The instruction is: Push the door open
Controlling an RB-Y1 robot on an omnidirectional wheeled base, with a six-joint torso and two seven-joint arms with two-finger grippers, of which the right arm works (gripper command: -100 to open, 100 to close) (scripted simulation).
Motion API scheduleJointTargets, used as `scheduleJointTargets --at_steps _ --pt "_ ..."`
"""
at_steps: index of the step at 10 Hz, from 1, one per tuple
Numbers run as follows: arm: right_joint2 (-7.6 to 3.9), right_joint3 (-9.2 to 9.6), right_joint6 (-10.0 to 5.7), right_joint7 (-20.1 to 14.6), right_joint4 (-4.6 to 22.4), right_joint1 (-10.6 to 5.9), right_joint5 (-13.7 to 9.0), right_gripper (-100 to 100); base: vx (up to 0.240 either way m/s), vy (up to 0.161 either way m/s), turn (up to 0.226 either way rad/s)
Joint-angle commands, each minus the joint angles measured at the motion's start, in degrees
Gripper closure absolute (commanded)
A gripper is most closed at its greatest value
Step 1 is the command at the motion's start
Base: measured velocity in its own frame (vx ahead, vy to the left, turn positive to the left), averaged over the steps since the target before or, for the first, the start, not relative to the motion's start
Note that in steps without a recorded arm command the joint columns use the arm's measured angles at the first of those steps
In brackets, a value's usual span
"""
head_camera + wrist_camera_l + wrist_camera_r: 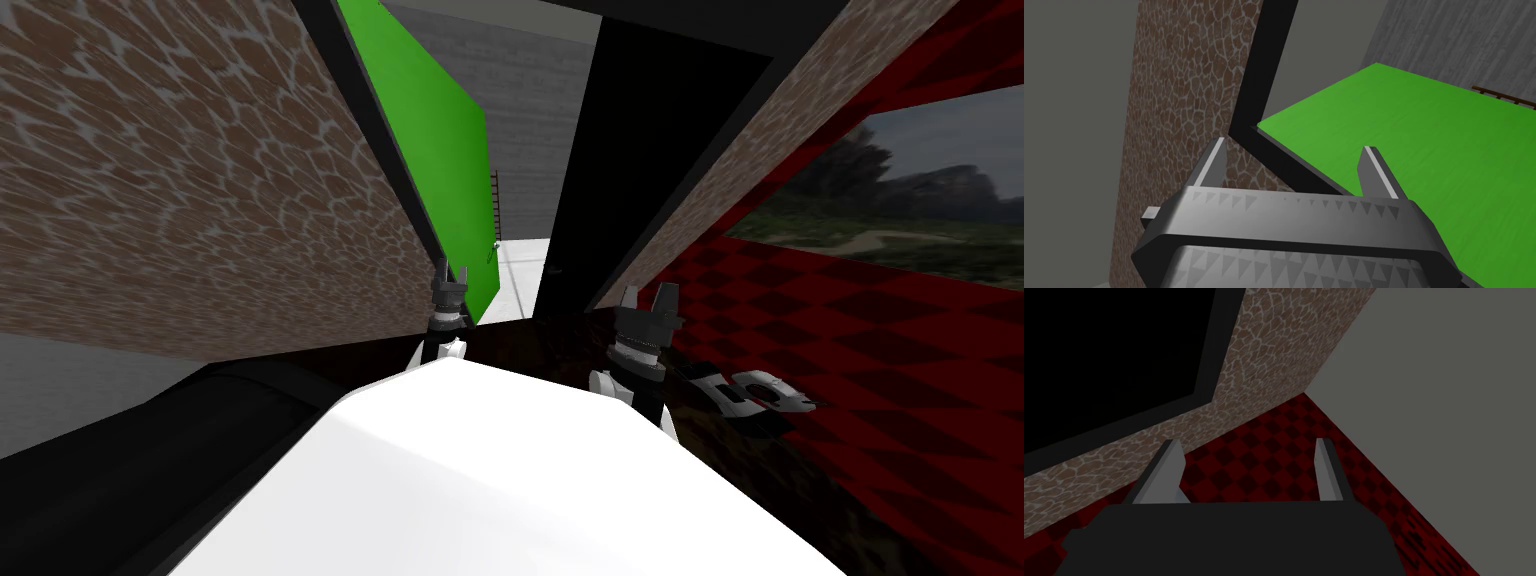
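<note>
The green door (440, 140) stands swung away from me into the room beyond, hinged on the left side of a black frame (375, 150). A small pale handle (497, 244) sits near its free edge. My left gripper (450, 275) is open and close to the door's lower part, by the frame. In the left wrist view the open left gripper (1296, 160) points at the black frame (1264, 75), with the green door (1424, 150) just past one finger. My right gripper (648, 300) is open and empty, low at the right side of the doorway.
Stone-patterned walls (200, 200) flank the doorway on both sides. A black area (650, 150) lies at the right of the opening, with pale floor (525, 275) beyond. A red chequered wall (850, 330) and a white object (750, 390) are on my right.
</note>
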Motion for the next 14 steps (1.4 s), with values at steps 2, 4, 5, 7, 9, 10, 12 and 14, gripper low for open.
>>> scheduleJointTargets --at_steps 2,4,5,7,9,10,12,14 --pt "-0.68 0.38 -0.38 0.04 3.82 -1.04 -0.06 -100 0.161 -0.027 0.062" --pt "-1.01 0.60 -0.59 0.06 6.01 -1.63 -0.09 -100 0.132 -0.055 0.028" --pt "-1.34 0.84 -0.83 0.09 8.39 -2.28 -0.12 -100 0.148 -0.072 0.057" --pt "-1.69 1.12 -1.10 0.12 11.18 -3.03 -0.16 -100 0.117 -0.059 0.053" --pt "-2.02 1.43 -1.40 0.15 14.24 -3.86 -0.21 -100 0.084 -0.043 0.048" --pt "-2.19 1.59 -1.56 0.17 15.87 -4.31 -0.23 -100 0.086 -0.039 0.051" --pt "-2.50 1.93 -1.89 0.21 19.26 -5.22 -0.28 -100 0.103 -0.052 0.048" --pt "-2.79 2.29 -2.25 0.24 22.51 -6.20 -0.33 -100 0.104 -0.068 0.061"
